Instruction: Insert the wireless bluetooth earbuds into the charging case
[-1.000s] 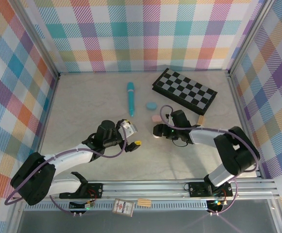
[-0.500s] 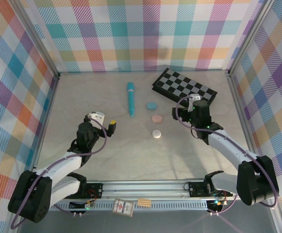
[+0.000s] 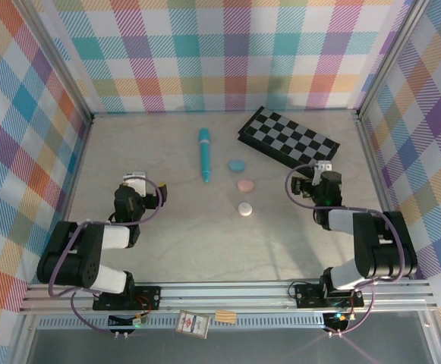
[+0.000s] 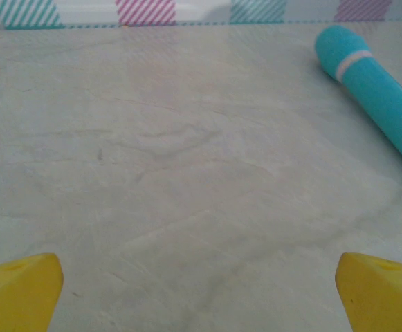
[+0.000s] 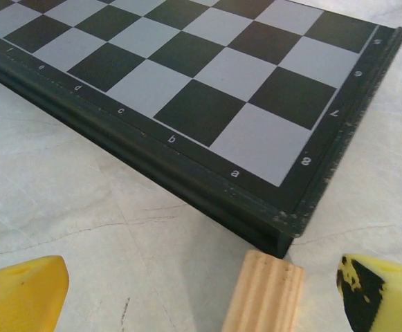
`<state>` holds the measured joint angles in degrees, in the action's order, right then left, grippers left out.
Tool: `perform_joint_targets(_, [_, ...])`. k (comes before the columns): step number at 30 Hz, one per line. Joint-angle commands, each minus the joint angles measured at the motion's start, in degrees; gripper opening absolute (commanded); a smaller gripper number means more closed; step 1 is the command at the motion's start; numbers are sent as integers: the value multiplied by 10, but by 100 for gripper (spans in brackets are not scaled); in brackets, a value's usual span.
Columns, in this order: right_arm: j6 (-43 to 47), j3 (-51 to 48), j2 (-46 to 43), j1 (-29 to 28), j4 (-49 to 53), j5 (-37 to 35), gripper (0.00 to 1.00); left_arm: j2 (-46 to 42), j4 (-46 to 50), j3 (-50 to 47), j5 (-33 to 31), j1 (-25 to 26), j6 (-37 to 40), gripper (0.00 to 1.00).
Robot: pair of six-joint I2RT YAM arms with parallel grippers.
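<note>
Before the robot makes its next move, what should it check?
1. Left tool open, empty: ok.
2. Right tool open, empty: ok.
3. Right tool's way ahead free: not ok, a small pale wooden block lies right before it, at the black-and-grey chessboard corner.
4. Light blue oval plastic case, pink oval plastic case and white oval plastic case lying apart, nothing on them: ok.
5. Long teal plastic pen away from the cases: ok.
6. Earbuds inside the cases: cannot tell.
</note>
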<state>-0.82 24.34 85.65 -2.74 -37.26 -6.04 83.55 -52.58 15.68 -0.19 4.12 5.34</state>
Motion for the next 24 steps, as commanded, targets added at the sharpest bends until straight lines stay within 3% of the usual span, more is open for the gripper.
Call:
perform_joint_targets(1, [4, -15, 27, 10, -122, 40, 99, 75, -134, -1, 9, -13, -25, 100])
perform_joint_targets(2, [1, -9, 23, 16, -102, 50, 99, 81, -139, 1, 4, -13, -27, 100])
perform_joint_targets(6, [-1, -7, 25, 20, -100, 54, 99, 70, 54, 87, -10, -13, -33, 100])
perform_joint_targets(24, [0, -7, 25, 20, -103, 53, 99, 71, 49, 88, -26, -10, -33, 100])
